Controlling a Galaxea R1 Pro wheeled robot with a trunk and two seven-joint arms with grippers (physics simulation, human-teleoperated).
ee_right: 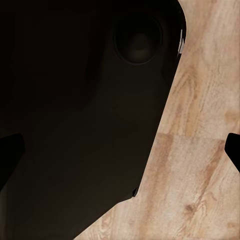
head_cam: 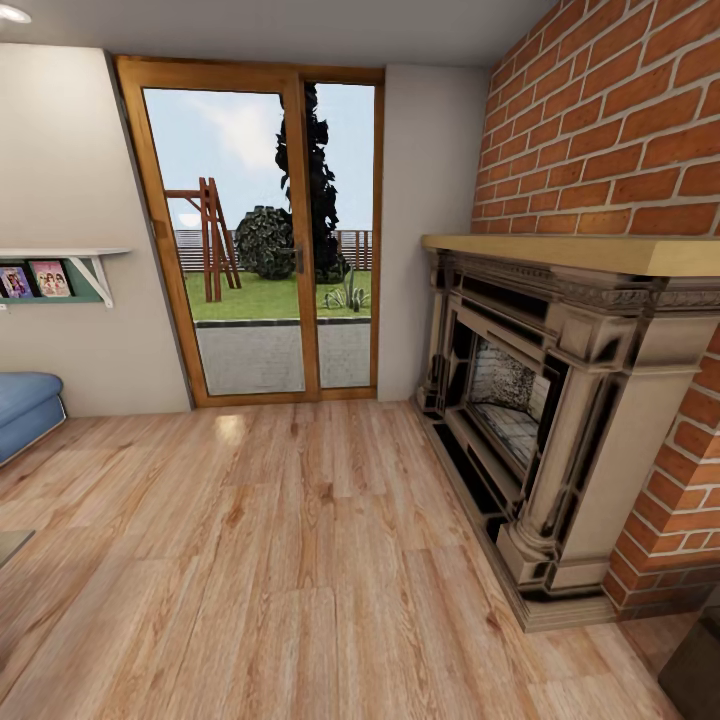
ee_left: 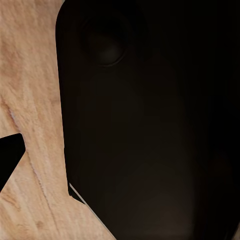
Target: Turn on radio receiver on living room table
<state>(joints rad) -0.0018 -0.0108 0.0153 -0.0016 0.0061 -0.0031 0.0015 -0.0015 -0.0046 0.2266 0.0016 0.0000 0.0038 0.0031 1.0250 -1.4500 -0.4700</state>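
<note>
The head view looks over a living room with a light wood plank floor (head_cam: 300, 560) running from the lower edge of the frame up to the far wall. At upper centre stand wood-framed glass doors (head_cam: 270, 230), and through the glass a lawn, a dark shrub, a tall dark tree and a wooden swing frame are visible. The right side of the frame holds a brick wall (head_cam: 620, 110) with an ornate fireplace (head_cam: 560, 400) under a pale wooden mantel. At left centre, a rounded blue sofa end (head_cam: 25, 405) pokes in, and above it a small wall shelf (head_cam: 60, 275) carries a few pictures. At the left edge, lower down, a sliver of grey surface (head_cam: 10, 545) enters the frame (too little of it shows to say what it is).

The left wrist view shows a large dark rounded body (ee_left: 150, 125) over the plank floor; the right wrist view shows a similar dark body (ee_right: 85, 110). Whether either gripper is spread or closed cannot be told. The radio receiver cannot be placed from these views.
</note>
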